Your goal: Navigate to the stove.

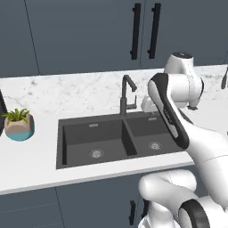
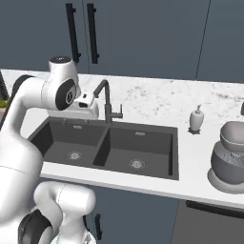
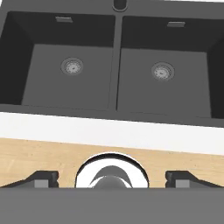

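Two dark basins of the sink sit in the white marble surface facing the base. Arm folded, elbow high, wrist bent down w/ end effector in front of the counter's front edge, fingers wide apart, holding nothing. Faucet behind. Small soap dispenser to the right.

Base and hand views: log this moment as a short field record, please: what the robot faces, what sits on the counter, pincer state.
facing: dark double-basin sink with dark tall faucet
counter: white marble-look countertop
left of the sink: small green plant in a round teal-and-tan pot
right of the sink: white soap dispenser, grey stand mixer with bowl
pincer: open, holding nothing, above the wooden floor
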